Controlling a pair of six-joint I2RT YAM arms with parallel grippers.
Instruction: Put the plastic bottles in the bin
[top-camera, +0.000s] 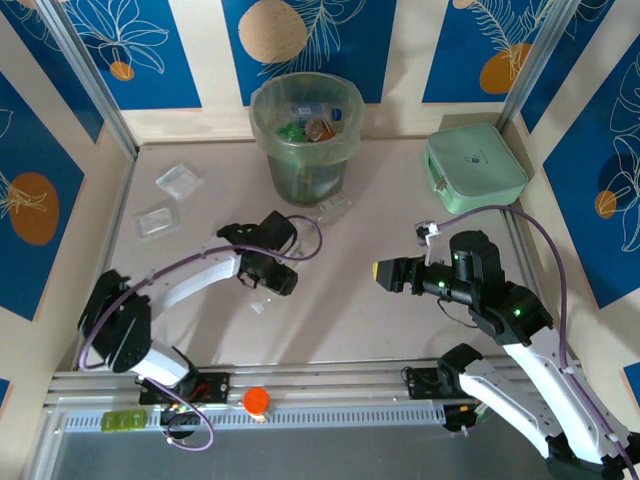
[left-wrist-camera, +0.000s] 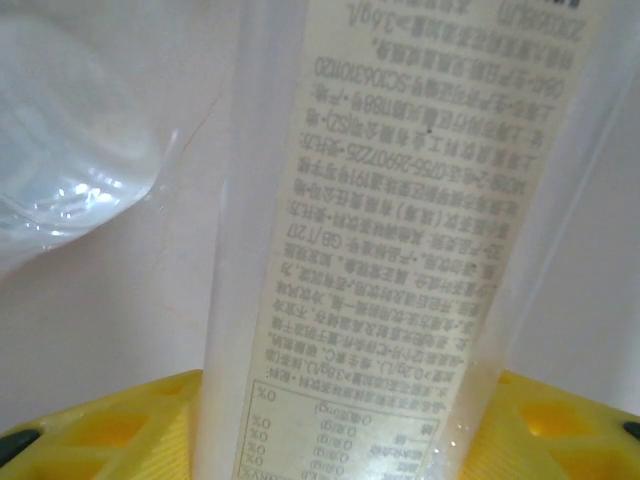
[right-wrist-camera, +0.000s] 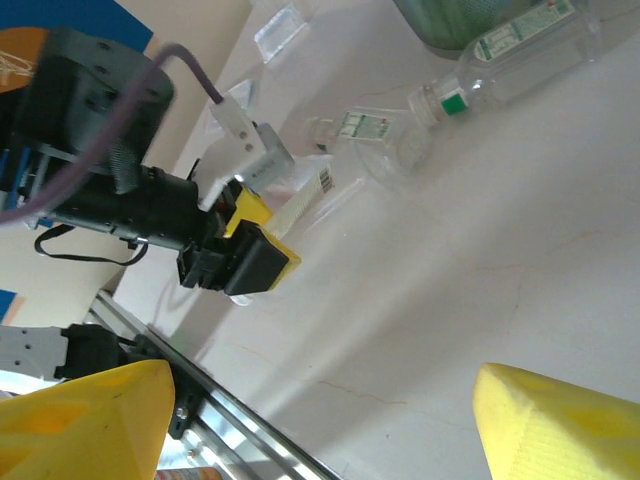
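Close up in the left wrist view, the clear bottle (left-wrist-camera: 400, 250) is cut off top and bottom, so its cap is out of frame, and the print on its pale label is too small to read. A blurred clear plastic shape (left-wrist-camera: 70, 150) sits to its left. The left gripper (right-wrist-camera: 260, 240), near the table's middle, grasps this bottle between yellow fingers (left-wrist-camera: 110, 425). The right gripper (right-wrist-camera: 320, 430) is spread wide and holds nothing. Farther off, a bottle with a green patch near its neck lies beside the bin (top-camera: 310, 170), where more bottles (top-camera: 305, 128) sit jumbled.
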